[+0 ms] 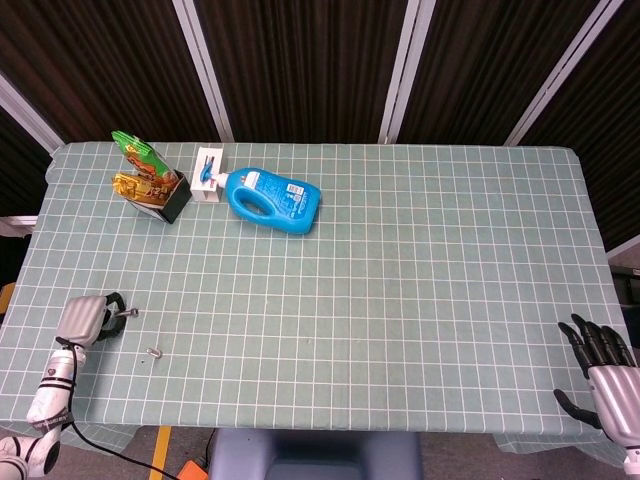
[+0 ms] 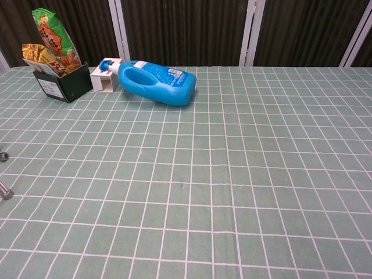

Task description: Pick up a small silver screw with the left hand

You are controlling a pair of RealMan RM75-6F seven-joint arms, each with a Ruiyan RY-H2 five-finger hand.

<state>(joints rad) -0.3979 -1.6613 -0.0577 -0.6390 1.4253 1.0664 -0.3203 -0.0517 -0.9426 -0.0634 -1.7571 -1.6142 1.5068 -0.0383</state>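
Currently, the left hand (image 1: 88,317) sits at the near-left corner of the bench (image 1: 420,260), low over the green checked cloth, with its dark fingers (image 1: 114,303) curled inward toward the thumb. A small silver screw (image 1: 129,313) shows just beyond the fingertips; from the head view it appears pinched there, though the contact itself is too small to confirm with certainty. A second silver screw (image 1: 154,352) lies loose on the cloth, near the hand and closer to the bench's front edge. In the chest view only a small metal tip (image 2: 3,156) and a screw end (image 2: 5,193) appear at the far-left border — the hand itself is out of that frame. The right hand (image 1: 603,372) hangs past the near-right corner of the bench, its dark fingers spread apart and holding nothing. At the far-left of the bench a blue detergent bottle (image 1: 272,199) lies on its side, its cap end touching or just beside a small white box (image 1: 208,174). Left of that box stands a dark holder (image 1: 177,198) with a green snack bag (image 1: 138,155) and a gold packet (image 1: 136,186) upright in it.
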